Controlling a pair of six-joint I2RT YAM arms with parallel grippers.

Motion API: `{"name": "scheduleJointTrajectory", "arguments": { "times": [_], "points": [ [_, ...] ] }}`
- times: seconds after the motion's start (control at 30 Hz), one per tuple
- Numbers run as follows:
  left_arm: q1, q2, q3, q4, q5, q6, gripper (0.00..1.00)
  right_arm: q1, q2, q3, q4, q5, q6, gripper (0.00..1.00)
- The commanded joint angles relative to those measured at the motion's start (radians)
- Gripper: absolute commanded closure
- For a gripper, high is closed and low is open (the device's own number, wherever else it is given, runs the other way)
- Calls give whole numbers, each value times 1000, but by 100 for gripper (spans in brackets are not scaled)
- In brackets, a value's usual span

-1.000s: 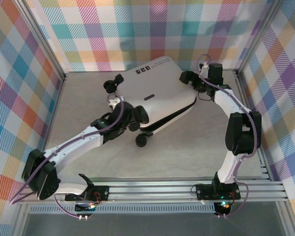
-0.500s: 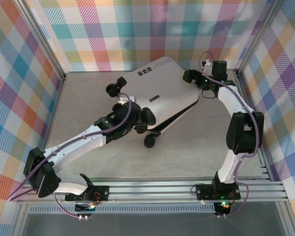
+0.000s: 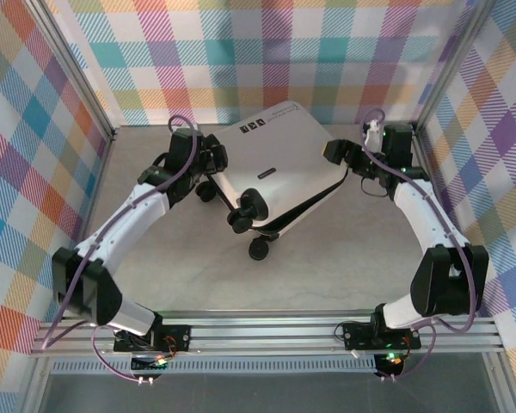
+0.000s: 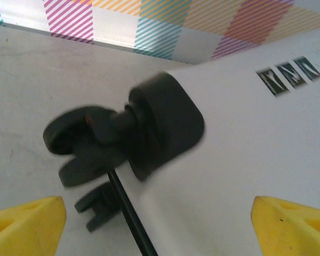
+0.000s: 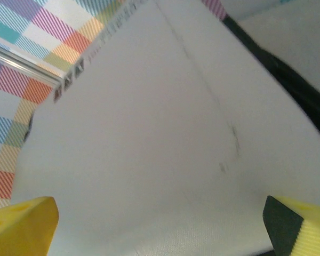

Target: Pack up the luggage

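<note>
Comparing this moment with a second ago, we see the left arm has left the near wheel end of the luggage (image 3: 284, 168) and swung to its rear-left corner. The left gripper (image 3: 215, 157) now sits beside the wheel (image 4: 74, 136) there. Its jaws have spread from about half-way to nearly full width. The right gripper (image 3: 337, 155) has eased back a little at the opposite, right-hand corner and has opened the last bit to full width. The suitcase itself has slewed slightly, its near wheels ending up a touch further right.

We judge this to be repositioning, not packing. The white shell lies flat on the table (image 3: 344, 258) at the rear middle, not fully closed along its near-right side, with its small labels (image 3: 252, 126) facing up. We see no garment. The case seems either in need of closing fully or of opening further.

In the left wrist view, the yellow fingertips (image 4: 26, 224) stand wide apart at the bottom corners. The caster housing (image 4: 165, 122) lies ahead between them, and nothing is gripped. We cannot tell whether a finger brushes the shell. In the right wrist view, the fingertips (image 5: 21, 224) are equally wide, with bare white shell between them. This hand holds nothing either.
</note>
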Motion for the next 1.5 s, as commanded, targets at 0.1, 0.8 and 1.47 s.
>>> {"name": "scheduleJointTrajectory", "arguments": {
  "times": [0.1,0.8,1.47],
  "points": [
    [114,170,169,132,213,130,10,17,-138,-207,92,-15,81,1],
    [184,634,659,-61,749,252,12,232,-109,-241,216,111,172,1],
    [-186,19,-139,71,489,83,18,247,326,394,-178,-293,-168,0]
  ]
}}
